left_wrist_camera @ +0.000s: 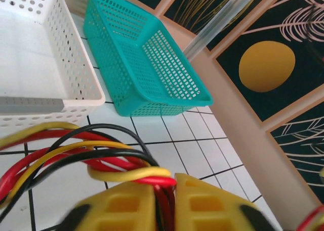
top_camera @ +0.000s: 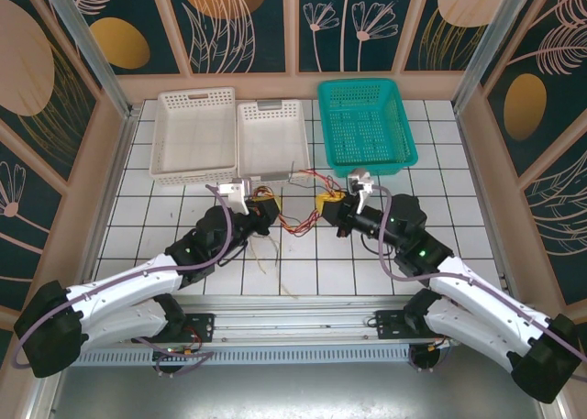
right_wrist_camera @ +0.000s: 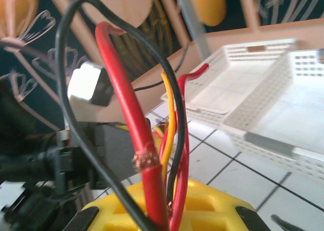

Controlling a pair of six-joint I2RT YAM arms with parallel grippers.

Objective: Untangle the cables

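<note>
The cables [top_camera: 295, 215], a red, black and yellow tangle, are bunched about mid-table over the white tiled table [top_camera: 440, 226], strung between the two grippers with a few strands trailing down onto the tiles. The left gripper [left_wrist_camera: 163, 196] is clamped on them, red and black strands squeezed between its yellow fingers and loops fanning off to one side. The right gripper [right_wrist_camera: 169, 211] is clenched on the bundle too, with a fat red wire plus black and yellow ones sticking up out of it. Behind the tangle sit two white baskets [top_camera: 193, 135] side by side, with a teal basket [top_camera: 367, 124] to their right
</note>
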